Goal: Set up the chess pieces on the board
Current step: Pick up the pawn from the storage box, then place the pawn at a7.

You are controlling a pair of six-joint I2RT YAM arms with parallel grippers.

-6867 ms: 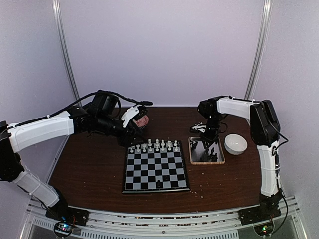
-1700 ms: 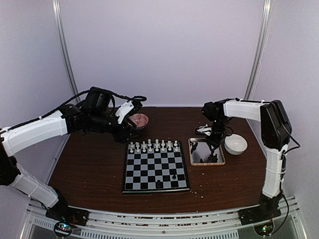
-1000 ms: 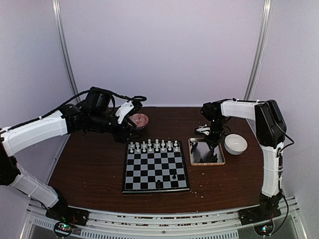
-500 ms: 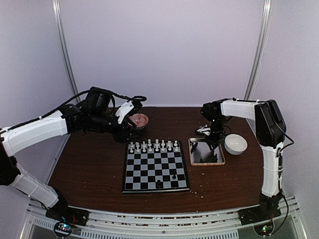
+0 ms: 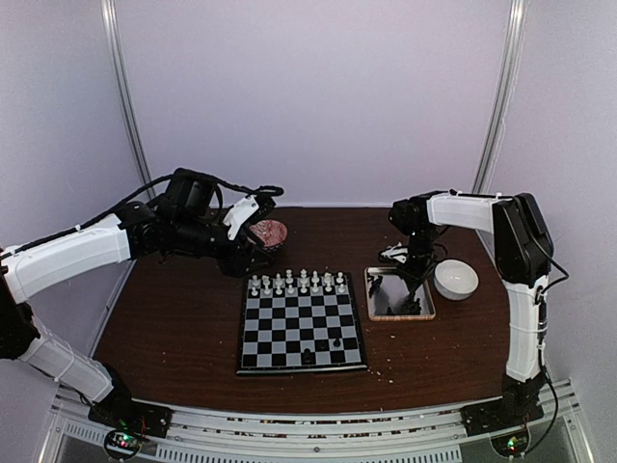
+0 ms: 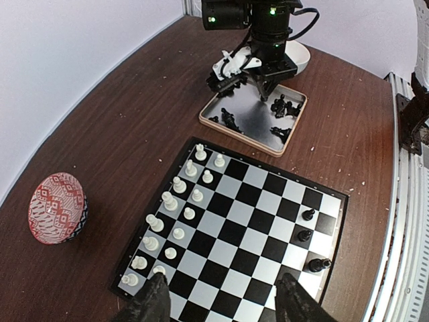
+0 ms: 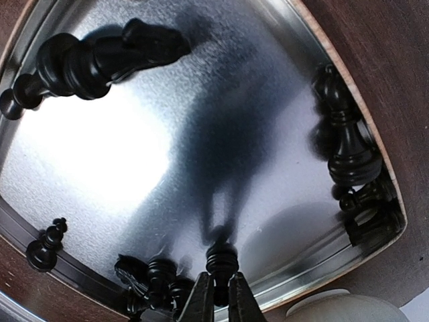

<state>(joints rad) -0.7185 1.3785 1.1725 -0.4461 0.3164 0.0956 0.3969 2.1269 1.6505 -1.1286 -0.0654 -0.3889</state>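
Newly dipped into tray [image 7: 100, 154] and clamped on black piece [image 7: 222, 257] with right gripper [image 7: 220, 290]; lift straight, dodging neighbour [image 7: 161, 272] just left.

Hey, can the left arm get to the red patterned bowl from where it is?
Likely yes: the left gripper hangs open close beside the red patterned bowl, with nothing between them.

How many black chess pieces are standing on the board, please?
3: a black piece and a second black piece beside it on the second row, plus a third black piece on the edge row of the board. None looks hidden.
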